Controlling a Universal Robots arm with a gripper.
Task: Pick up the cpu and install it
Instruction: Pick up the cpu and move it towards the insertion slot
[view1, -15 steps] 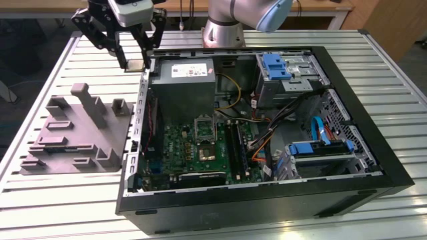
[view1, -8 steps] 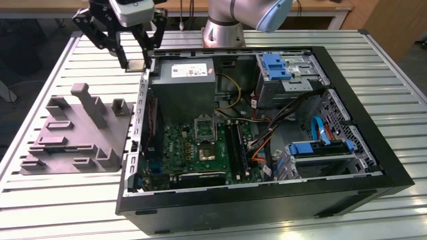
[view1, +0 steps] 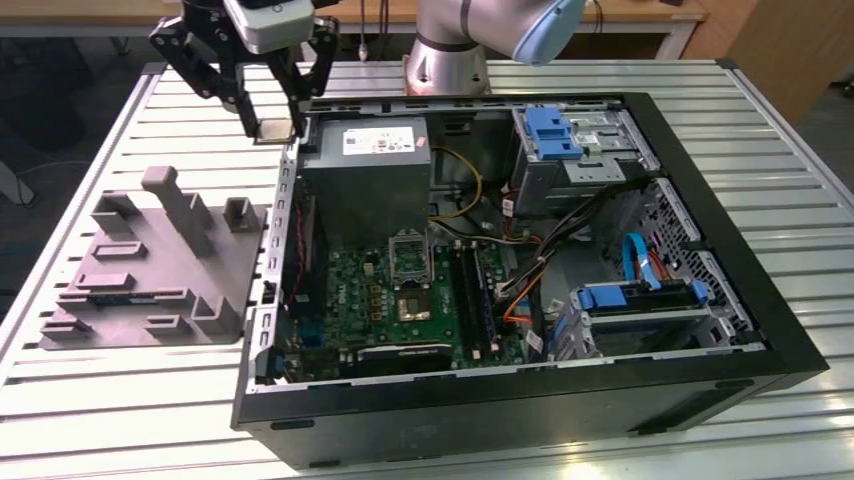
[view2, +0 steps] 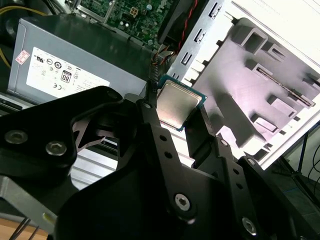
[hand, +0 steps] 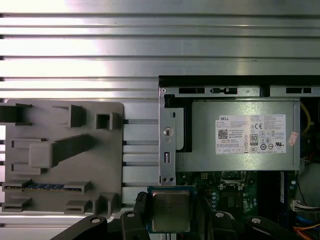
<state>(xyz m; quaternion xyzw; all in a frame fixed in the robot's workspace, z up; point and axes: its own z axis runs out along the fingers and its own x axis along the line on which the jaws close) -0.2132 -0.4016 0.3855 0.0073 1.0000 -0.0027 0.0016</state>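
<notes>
The cpu (view2: 177, 102) is off the grey tray (view1: 147, 270): your gripper (view1: 276, 128) has its fingers clamped on the chip's edges, holding it in the air beside the open computer case (view1: 534, 400). Pickup looks done. Seating it in the motherboard socket (view1: 408, 300) is not yet done.

You get bright, even overhead light in the exterior view. The slatted table (view1: 120, 400) shines pale at nine and three o'clock of the computer case (view1: 467, 420), whose inside sits in shade. In the first wrist view, glare whitens that table. In the second wrist view, the grey tray (view2: 260, 85) washes out pinkish-white and the cpu (view2: 176, 104) carries a soft sheen.
</notes>
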